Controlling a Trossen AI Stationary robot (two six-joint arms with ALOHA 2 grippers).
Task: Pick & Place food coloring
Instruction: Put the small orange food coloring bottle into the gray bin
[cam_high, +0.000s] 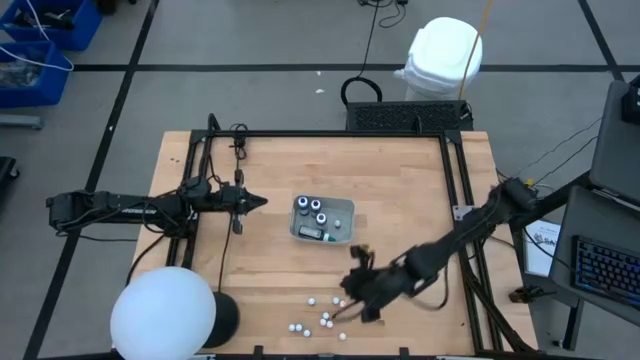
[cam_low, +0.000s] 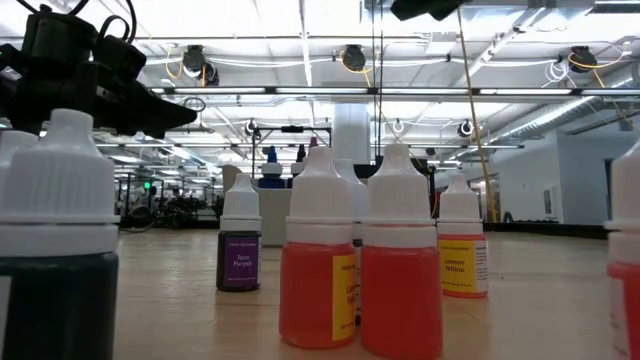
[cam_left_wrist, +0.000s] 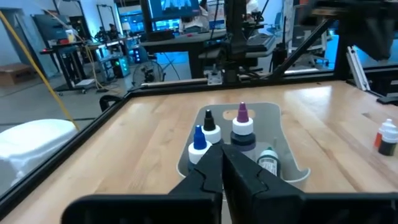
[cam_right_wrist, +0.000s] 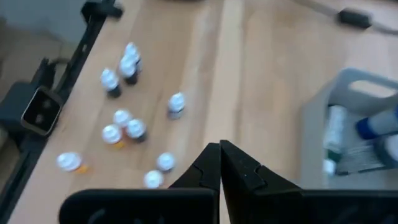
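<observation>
Several small white-capped food coloring bottles (cam_high: 322, 315) stand loose on the wooden table near its front edge; the right wrist view shows them as a scattered group (cam_right_wrist: 127, 124), and the low view shows red (cam_low: 320, 270), purple (cam_low: 240, 250) and yellow (cam_low: 462, 250) ones from close by. More food coloring bottles (cam_left_wrist: 242, 124) stand in a translucent grey tray (cam_high: 345, 232) at mid-table, and one lies on its side (cam_left_wrist: 268, 160). My right gripper (cam_high: 350, 288) hangs shut above the table, between the tray and the loose bottles. My left gripper (cam_high: 262, 202) is shut, left of the tray, pointing level at it.
A black frame rail (cam_high: 455, 200) runs round the tabletop. A white globe lamp (cam_high: 162, 312) stands at the front left corner. Cables (cam_high: 238, 160) lie on the table's far left. Bare wood lies right of the tray and at the far side.
</observation>
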